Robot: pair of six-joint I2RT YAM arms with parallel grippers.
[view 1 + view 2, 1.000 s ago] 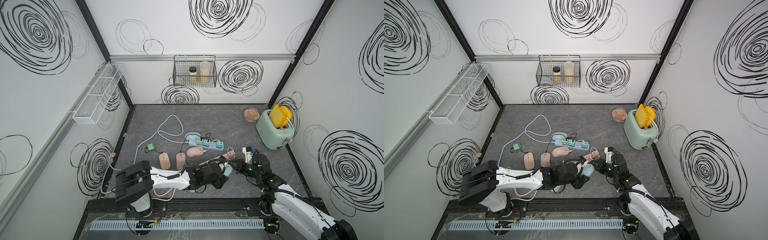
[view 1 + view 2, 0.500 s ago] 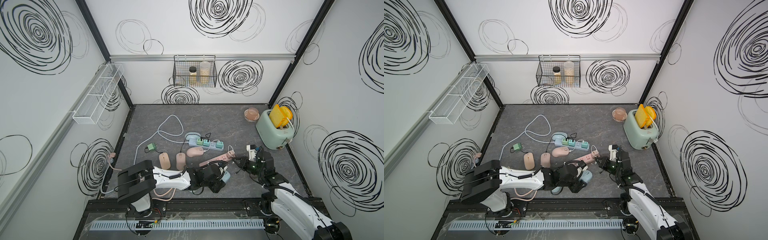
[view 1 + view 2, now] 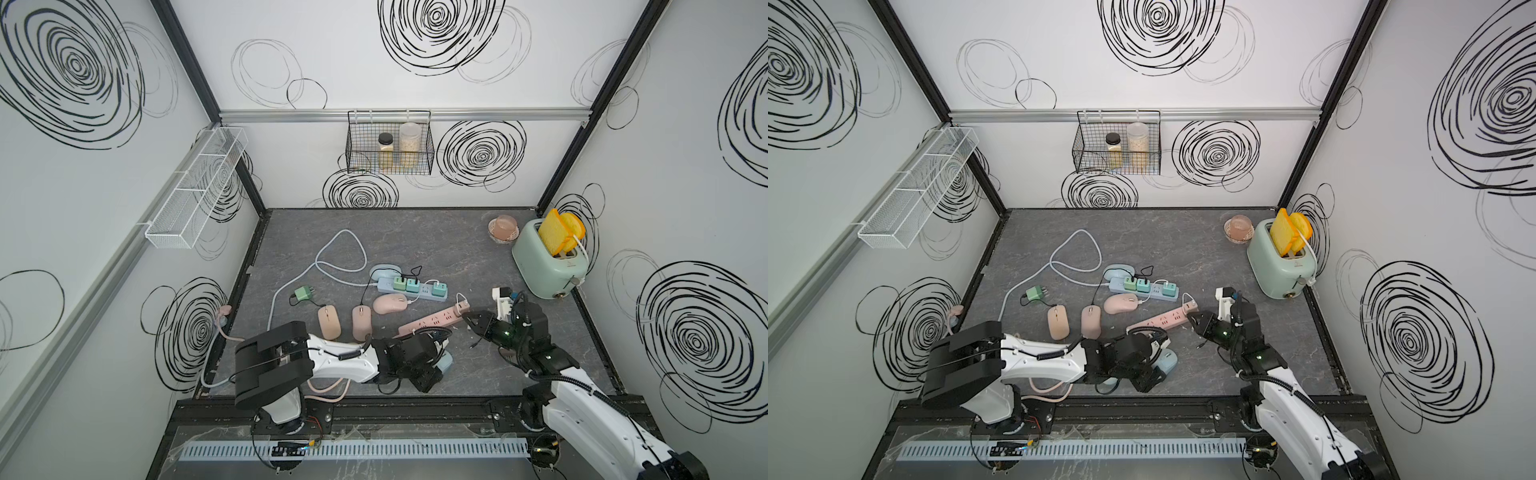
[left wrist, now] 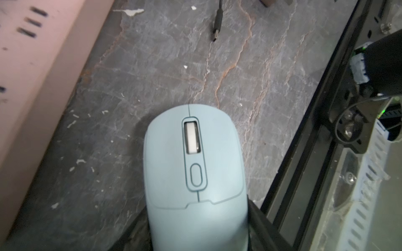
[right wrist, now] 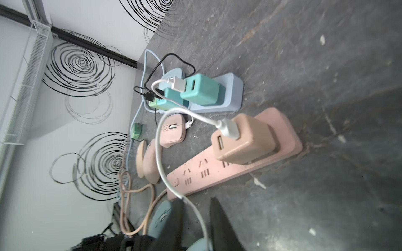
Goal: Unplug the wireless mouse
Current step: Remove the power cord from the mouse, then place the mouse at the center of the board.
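Observation:
My left gripper (image 4: 196, 228) is shut on the light blue wireless mouse (image 4: 193, 173), its dark fingers flanking the rear sides. Both top views show the mouse (image 3: 445, 360) (image 3: 1167, 360) low over the table near the front edge. No cable is in the mouse's front. A loose black plug (image 4: 217, 30) lies on the table ahead of it, also seen from above (image 3: 473, 345). My right gripper (image 3: 467, 323) (image 5: 195, 201) hovers beyond that plug, beside the pink power strip (image 3: 432, 320). Its jaws stand apart, and a thin white cable (image 5: 161, 165) runs loosely between them.
A tan charger (image 5: 243, 139) sits in the pink strip. Behind it is a blue strip (image 3: 411, 287) with teal chargers. Three pink mice (image 3: 329, 322) (image 3: 361, 322) (image 3: 390, 303) lie left of centre, near a green adapter (image 3: 302, 294). A mint toaster (image 3: 548, 262) and a pink cup (image 3: 503, 228) stand back right.
My right gripper stayed by the pink power strip and opened. The black plug now lies loose on the table. The left gripper kept its hold and sank slightly toward the front.

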